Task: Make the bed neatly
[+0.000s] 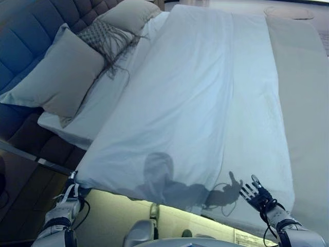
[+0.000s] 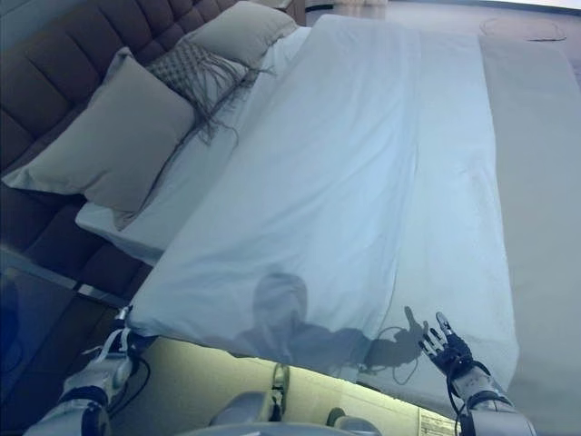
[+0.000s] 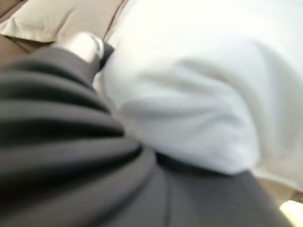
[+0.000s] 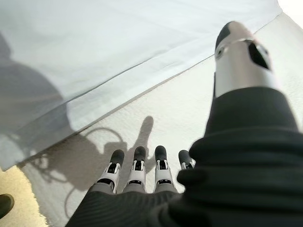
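A white duvet (image 1: 205,103) lies spread over the bed, fairly smooth, with a long fold line down its middle. My left hand (image 1: 67,201) is at the duvet's near left corner, and in the left wrist view (image 3: 71,142) bunched white cloth (image 3: 189,118) sits against its curled fingers. My right hand (image 1: 259,195) is open with fingers spread, hovering just above the duvet's near right edge. In the right wrist view its straight fingers (image 4: 137,168) point over the white sheet (image 4: 156,109) beside the duvet's edge.
Two beige pillows (image 1: 61,72) (image 1: 131,14) and a fringed cushion (image 1: 105,38) lean on the dark padded headboard (image 1: 25,36) at the left. A beige strip of bedding (image 1: 303,103) runs along the right side. A dark bedside surface (image 1: 20,175) stands at the lower left.
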You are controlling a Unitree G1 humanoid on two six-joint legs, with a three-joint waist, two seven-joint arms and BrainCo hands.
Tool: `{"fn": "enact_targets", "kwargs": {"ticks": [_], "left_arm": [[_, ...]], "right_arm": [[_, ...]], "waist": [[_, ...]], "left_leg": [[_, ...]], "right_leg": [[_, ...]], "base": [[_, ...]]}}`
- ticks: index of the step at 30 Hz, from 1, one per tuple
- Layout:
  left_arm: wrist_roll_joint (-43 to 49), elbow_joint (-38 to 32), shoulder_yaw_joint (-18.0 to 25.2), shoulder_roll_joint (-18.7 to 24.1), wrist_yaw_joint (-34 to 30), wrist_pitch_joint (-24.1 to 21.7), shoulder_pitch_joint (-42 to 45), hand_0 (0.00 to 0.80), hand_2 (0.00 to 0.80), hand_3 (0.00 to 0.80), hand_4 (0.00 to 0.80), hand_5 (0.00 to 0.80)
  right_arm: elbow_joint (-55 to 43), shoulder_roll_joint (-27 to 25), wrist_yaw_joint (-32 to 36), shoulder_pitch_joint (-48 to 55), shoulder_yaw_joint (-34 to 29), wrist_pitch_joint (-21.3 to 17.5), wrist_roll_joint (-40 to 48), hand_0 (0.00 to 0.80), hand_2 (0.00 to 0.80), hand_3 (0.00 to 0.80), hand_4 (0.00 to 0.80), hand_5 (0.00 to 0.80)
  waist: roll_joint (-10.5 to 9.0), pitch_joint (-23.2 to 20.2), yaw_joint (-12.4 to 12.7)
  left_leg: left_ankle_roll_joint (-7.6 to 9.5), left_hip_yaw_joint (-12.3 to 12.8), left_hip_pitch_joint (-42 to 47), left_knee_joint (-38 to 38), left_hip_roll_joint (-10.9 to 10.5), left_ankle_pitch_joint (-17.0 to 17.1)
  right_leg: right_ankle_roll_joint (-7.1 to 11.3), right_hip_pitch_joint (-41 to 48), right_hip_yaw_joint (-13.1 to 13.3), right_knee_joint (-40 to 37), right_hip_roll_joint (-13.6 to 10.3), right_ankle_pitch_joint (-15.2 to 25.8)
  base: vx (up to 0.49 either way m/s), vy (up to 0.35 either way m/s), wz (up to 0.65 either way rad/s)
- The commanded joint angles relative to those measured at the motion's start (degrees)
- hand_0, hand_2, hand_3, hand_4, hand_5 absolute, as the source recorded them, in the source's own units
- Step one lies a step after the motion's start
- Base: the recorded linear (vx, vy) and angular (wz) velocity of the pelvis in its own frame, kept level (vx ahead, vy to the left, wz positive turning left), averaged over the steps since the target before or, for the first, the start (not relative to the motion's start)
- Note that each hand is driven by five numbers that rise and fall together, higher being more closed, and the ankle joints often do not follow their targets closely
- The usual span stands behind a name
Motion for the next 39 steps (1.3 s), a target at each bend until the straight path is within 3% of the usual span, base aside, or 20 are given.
{"fn": "enact_targets", "kwargs": {"ticks": [1, 3, 9, 13, 17, 26, 27, 28, 35, 39], "left_arm": [[0.5, -0.2, 2.7, 5.7, 1.7, -6.8, 6.8, 0.8, 0.8, 0.8, 0.8, 0.8], [1.3, 0.0, 2.3, 6.2, 2.9, -7.2, 6.4, 0.8, 0.8, 0.8, 0.8, 0.8], [0.5, 3.8, 3.2, 8.5, 1.6, -5.2, 8.5, 0.8, 0.8, 0.8, 0.8, 0.8], [1.0, 7.4, 5.8, 10.8, 1.6, -3.5, 10.6, 0.8, 0.8, 0.8, 0.8, 0.8], [0.6, 8.4, 8.5, 11.3, 1.6, -1.7, 13.9, 0.8, 0.8, 0.8, 0.8, 0.8], [1.0, 4.0, 4.2, 8.1, 1.2, -1.2, 12.5, 0.8, 0.8, 0.8, 0.8, 0.8], [1.9, 3.5, 3.4, 7.7, 2.1, -1.1, 12.1, 0.474, 0.474, 0.474, 0.474, 0.474], [2.6, 3.6, 2.7, 7.3, 1.8, -0.2, 12.1, 0.0, 0.0, 0.0, 0.0, 0.0], [9.7, 6.0, -1.2, 3.3, 0.7, 1.0, 12.8, 0.0, 0.0, 0.0, 0.0, 0.0], [16.9, 11.3, -2.2, 1.8, -2.8, 3.5, 14.7, 0.0, 0.0, 0.0, 0.0, 0.0]], "right_arm": [[2.2, -3.9, -0.2, 3.3, -3.4, 0.3, 1.9, 0.0, 0.0, 0.0, 0.0, 0.0], [2.2, -5.1, -0.4, 3.0, -4.1, 1.0, 2.0, 0.0, 0.0, 0.0, 0.0, 0.0], [2.4, -6.9, 1.1, 3.7, -5.3, 1.9, 2.4, 0.0, 0.0, 0.0, 0.0, 0.0], [2.7, -5.7, 3.4, 4.2, -5.3, 1.4, 3.4, 0.0, 0.0, 0.0, 0.0, 0.0], [2.3, -5.1, 2.5, 4.8, -5.2, 1.0, 4.0, 0.0, 0.0, 0.0, 0.0, 0.0], [0.8, -3.7, 1.0, 4.9, -4.4, -0.7, 4.9, 0.0, 0.0, 0.0, 0.0, 0.0], [0.7, -3.6, 1.0, 5.0, -4.4, -0.9, 5.0, 0.0, 0.0, 0.0, 0.0, 0.0], [0.6, -3.6, 0.7, 4.9, -4.4, -0.9, 5.3, 0.0, 0.0, 0.0, 0.0, 0.0], [0.7, -1.8, 0.9, 6.0, -5.2, -0.2, 5.9, 0.0, 0.0, 0.0, 0.0, 0.0], [2.1, -0.6, 0.9, 7.0, -5.9, -0.4, 6.3, 0.0, 0.0, 0.0, 0.0, 0.0]], "waist": [[3.56, -3.5, 0.2], [4.48, -3.6, -0.5], [6.82, -3.8, -0.9], [6.12, -4.6, -0.3], [5.41, -5.0, 0.5], [4.1, -4.6, 1.6], [3.96, -4.5, 1.5], [3.94, -4.4, 1.6], [3.46, -4.6, 1.0], [3.31, -5.2, 1.0]], "left_leg": [[-1.37, -0.2, 4.3, -4.1, 9.4, 3.1], [-1.77, 0.3, 5.9, -5.6, 9.2, 2.2], [-1.03, 0.1, 9.1, -7.9, 4.2, -2.9], [-0.05, 0.2, 10.8, -10.2, 2.1, -5.2], [0.67, 0.5, 11.4, -10.9, 1.2, -6.3], [1.92, -0.3, 10.6, -8.8, 0.2, -8.1], [1.94, -0.2, 10.5, -8.5, 0.3, -8.2], [1.92, -0.2, 10.3, -8.3, 0.4, -8.3], [1.75, 0.9, 10.7, -10.2, 1.2, -7.4], [1.82, 1.1, 11.7, -12.7, 1.2, -6.5]], "right_leg": [[4.98, -8.2, -0.8, 16.1, -4.5, -5.3], [5.57, -9.5, -1.3, 17.8, -5.9, -5.6], [8.7, -8.2, -0.8, 15.0, -9.6, -1.8], [10.4, -7.1, -0.6, 11.2, -10.5, 0.7], [10.99, -6.4, -0.9, 8.2, -10.4, 2.2], [11.41, -5.8, -0.5, 7.0, -10.0, 3.0], [11.4, -5.8, -0.4, 7.0, -9.9, 2.9], [11.39, -5.8, -0.3, 6.9, -9.8, 3.0], [11.69, -5.6, -0.1, 4.7, -9.3, 4.1], [12.12, -5.0, 0.1, 2.6, -9.1, 5.3]], "base": [[-0.148, 0.347, 0.12], [-0.12, 0.339, 0.29], [-0.073, 0.33, 0.46], [-0.053, 0.136, 0.42], [-0.072, 0.066, -0.09], [-0.043, -0.006, -0.02], [-0.005, -0.033, 0.03], [-0.001, -0.033, 0.05], [0.014, -0.017, 0.09], [0.047, -0.008, 0.02]]}}
